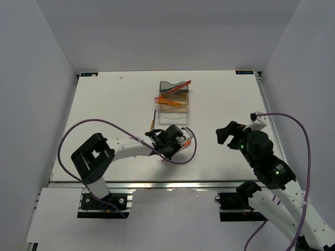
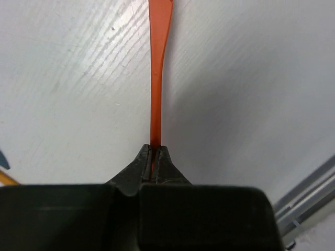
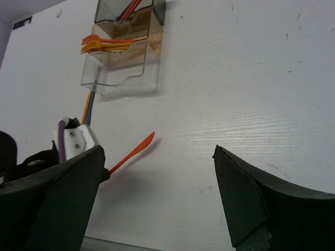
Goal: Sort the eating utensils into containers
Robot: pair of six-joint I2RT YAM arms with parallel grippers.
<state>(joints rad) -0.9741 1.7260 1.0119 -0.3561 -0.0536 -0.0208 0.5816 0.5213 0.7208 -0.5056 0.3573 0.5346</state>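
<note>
My left gripper is shut on the handle of an orange plastic knife and holds it just above the table, below the bins. The knife also shows in the right wrist view. Three joined bins stand in a row: smoky grey, amber and clear. The grey bin holds red and blue utensils. The amber bin holds orange forks. An orange and a blue stick lie on the table left of the clear bin. My right gripper is open and empty, to the right.
A purple cable loops over the left arm and past the left gripper. The table's front edge with a metal rail runs just below the arms. Grey walls close in the left, right and back sides.
</note>
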